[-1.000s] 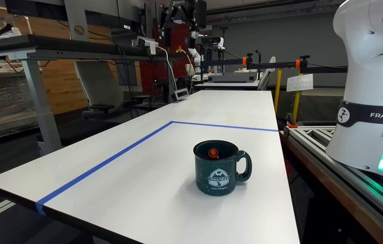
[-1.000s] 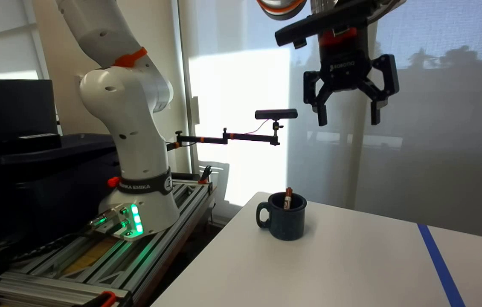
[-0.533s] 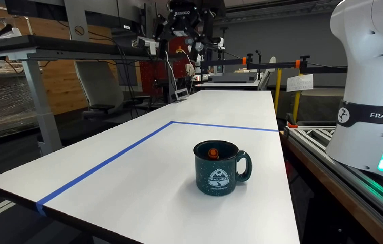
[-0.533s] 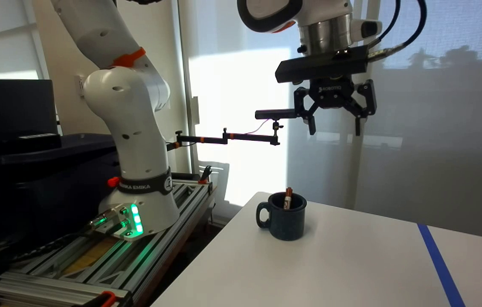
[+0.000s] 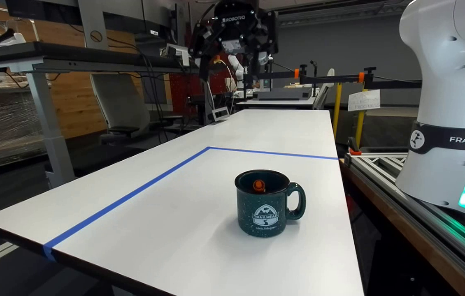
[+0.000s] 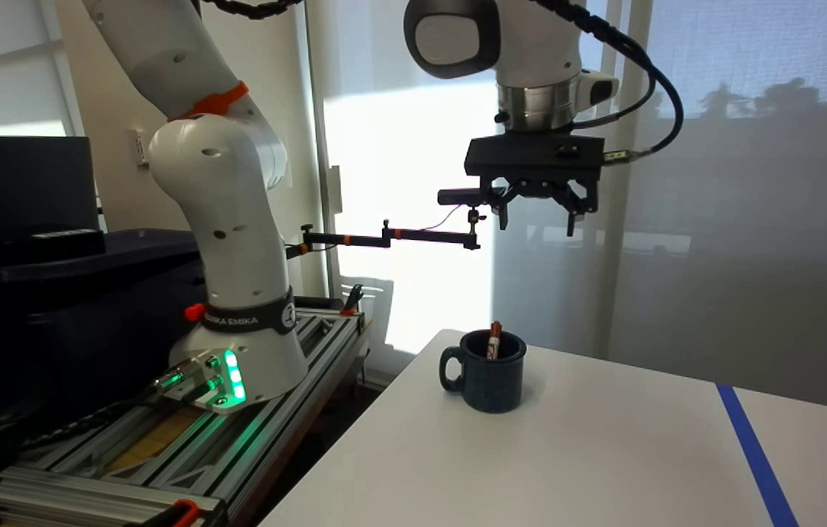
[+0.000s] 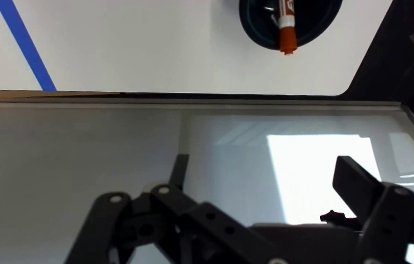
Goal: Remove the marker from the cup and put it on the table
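A dark green speckled cup [image 5: 262, 228] stands upright on the white table [image 5: 154, 230]. It shows in an exterior view [image 6: 492, 388] and, cut off at the top, in the wrist view [image 7: 252, 25]. A marker with an orange-brown cap [image 5: 259, 186] leans inside the cup, cap up. The marker pokes above the rim in an exterior view [image 6: 494, 338]; in the wrist view [image 7: 287, 33] its cap overhangs the rim. My gripper [image 6: 537, 228] is open and empty, high above the table and apart from the cup. Its spread fingers also show in an exterior view [image 5: 227, 78] and the wrist view [image 7: 263, 158].
Blue tape [image 5: 133, 193] marks lines on the table. The table's edge runs close to the cup's handle side, by the robot base rail [image 6: 326, 351]. A camera on a black bracket [image 6: 428, 236] reaches out behind the cup. A window blind [image 6: 750, 256] hangs behind the table.
My gripper has come down; in the exterior views it shifts left in one and right and nearer in the other, and has turned. Its fingers stay open. The cup and marker have not moved.
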Robot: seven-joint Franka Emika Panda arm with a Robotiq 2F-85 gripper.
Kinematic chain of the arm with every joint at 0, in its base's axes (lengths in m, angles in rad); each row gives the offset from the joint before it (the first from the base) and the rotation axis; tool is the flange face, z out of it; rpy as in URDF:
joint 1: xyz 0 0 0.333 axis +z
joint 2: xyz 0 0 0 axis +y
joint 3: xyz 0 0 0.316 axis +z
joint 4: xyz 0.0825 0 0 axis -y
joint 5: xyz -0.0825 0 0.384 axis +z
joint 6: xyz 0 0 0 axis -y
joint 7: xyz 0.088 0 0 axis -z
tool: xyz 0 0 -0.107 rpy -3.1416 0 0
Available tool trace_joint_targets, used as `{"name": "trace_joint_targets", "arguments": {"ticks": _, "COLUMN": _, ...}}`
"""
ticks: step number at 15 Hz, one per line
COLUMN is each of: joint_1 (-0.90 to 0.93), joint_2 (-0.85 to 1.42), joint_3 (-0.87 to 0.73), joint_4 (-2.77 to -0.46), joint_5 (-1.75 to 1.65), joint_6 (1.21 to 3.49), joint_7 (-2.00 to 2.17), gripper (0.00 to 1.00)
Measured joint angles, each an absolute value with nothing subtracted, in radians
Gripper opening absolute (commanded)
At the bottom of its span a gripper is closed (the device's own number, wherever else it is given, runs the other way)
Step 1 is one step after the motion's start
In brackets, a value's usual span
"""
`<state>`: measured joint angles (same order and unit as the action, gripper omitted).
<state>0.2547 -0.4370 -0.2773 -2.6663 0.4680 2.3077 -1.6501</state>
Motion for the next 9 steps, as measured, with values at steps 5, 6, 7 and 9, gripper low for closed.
{"name": "trace_joint_targets", "arguments": {"ticks": 5, "joint_1": 0.239, "joint_2": -0.407, "joint_3": -0.27, "joint_4": -2.686, "joint_5": 0.517, "joint_6": 2.283, "joint_7": -1.671, "gripper": 1.0}}
{"name": "trace_joint_targets", "arguments": {"ticks": 6, "joint_1": 0.237, "joint_2": -0.399, "joint_3": -0.267, "joint_4": -2.688, "joint_5": 0.526, "joint_6": 2.278, "joint_7": -1.677, "gripper": 1.0}}
{"name": "trace_joint_targets", "arguments": {"ticks": 7, "joint_1": 0.235, "joint_2": -0.39, "joint_3": -0.263, "joint_4": -2.692, "joint_5": 0.534, "joint_6": 2.277, "joint_7": -1.684, "gripper": 1.0}}
{"name": "trace_joint_targets", "arguments": {"ticks": 9, "joint_1": 0.231, "joint_2": -0.371, "joint_3": -0.255, "joint_4": -2.7, "joint_5": 0.544, "joint_6": 2.277, "joint_7": -1.695, "gripper": 1.0}}
